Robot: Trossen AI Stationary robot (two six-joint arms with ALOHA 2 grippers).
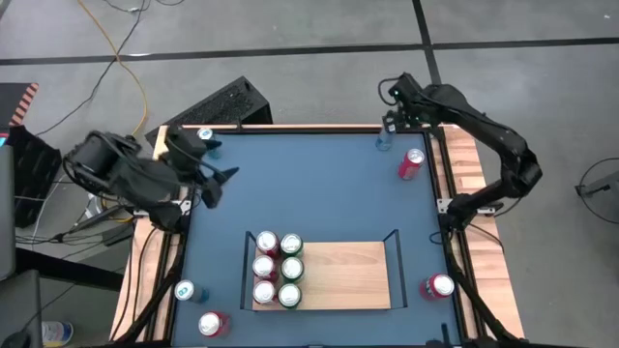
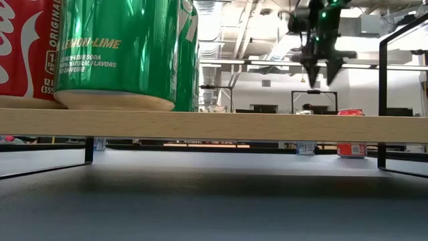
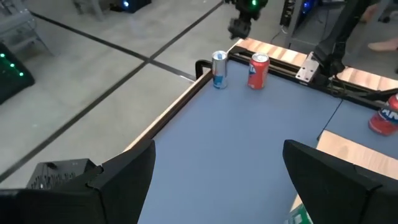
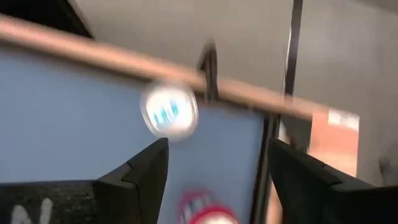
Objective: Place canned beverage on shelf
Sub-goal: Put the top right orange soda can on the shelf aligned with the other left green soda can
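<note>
The right pincer (image 1: 387,120) hung spread and empty over the far right corner of the blue desk (image 1: 319,184), directly above a slim blue-and-silver can (image 1: 384,142), apparently lined up to descend on it from the top; its wrist view looked straight down on the can's lid between the parted fingers. A red can (image 1: 411,162) stood just beside the blue one, close enough that a careless descent might knock it. The shelf (image 1: 348,275) sat at the near middle of the desk, six red and green cans (image 1: 277,269) packed at its left end, leaving its right side bare for the next arrival. The left pincer (image 1: 215,182) waited released and empty above the far left of the desk, near another blue can (image 1: 205,136); more cans stood at the near corners
</note>
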